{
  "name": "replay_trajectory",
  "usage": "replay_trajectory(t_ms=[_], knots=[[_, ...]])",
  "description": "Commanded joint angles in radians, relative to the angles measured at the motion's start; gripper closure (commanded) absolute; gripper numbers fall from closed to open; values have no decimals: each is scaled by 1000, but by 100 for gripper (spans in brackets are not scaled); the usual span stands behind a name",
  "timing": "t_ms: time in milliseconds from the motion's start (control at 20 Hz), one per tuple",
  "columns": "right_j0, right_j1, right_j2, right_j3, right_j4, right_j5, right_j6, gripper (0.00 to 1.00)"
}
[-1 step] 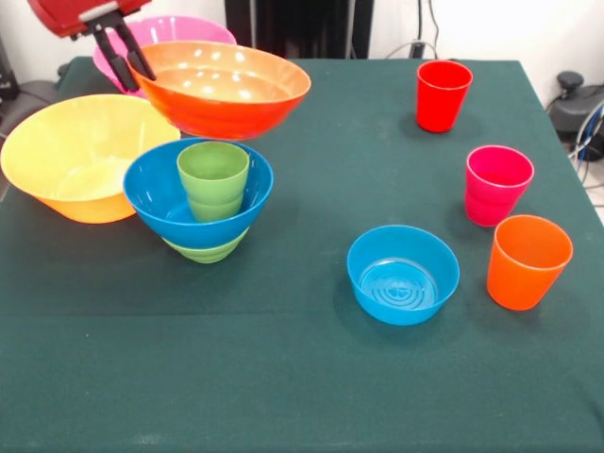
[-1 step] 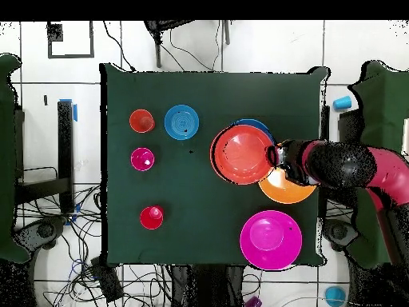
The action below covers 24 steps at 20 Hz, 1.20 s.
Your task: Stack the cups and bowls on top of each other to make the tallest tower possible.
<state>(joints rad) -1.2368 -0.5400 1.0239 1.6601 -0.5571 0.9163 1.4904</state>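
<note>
Lying nearest in the front view, the small translucent blue bowl (image 1: 403, 274) rests upright on the green tablecloth (image 1: 283, 377), its ringed bottom showing. Just right of it stands the orange cup (image 1: 528, 261), with the magenta-pink cup (image 1: 497, 184) close behind and the red cup (image 1: 443, 94) farther back, all three upright and apart from one another.

Left of centre stands the tower (image 1: 203, 203): the small green bowl (image 1: 206, 251) sits under the wide blue bowl (image 1: 193, 193), and the light green cup (image 1: 213, 179) stands upright inside the blue bowl. The big yellow-orange bowl (image 1: 71, 156) sits just beside it on the left.

Above the tower, the shallow orange-red bowl (image 1: 226, 87) hangs tilted in the air; the gripper (image 1: 125, 58) pinches its left rim between two dark fingers (image 1: 140, 58). Overhead, this bowl covers most of the blue one. The big pink bowl (image 1: 179, 30) sits farthest back, partly hidden.
</note>
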Motion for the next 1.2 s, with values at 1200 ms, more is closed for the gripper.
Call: replay_trajectory(t_ms=[1200], knots=[[81, 146, -69, -156, -111, 117, -351, 100]])
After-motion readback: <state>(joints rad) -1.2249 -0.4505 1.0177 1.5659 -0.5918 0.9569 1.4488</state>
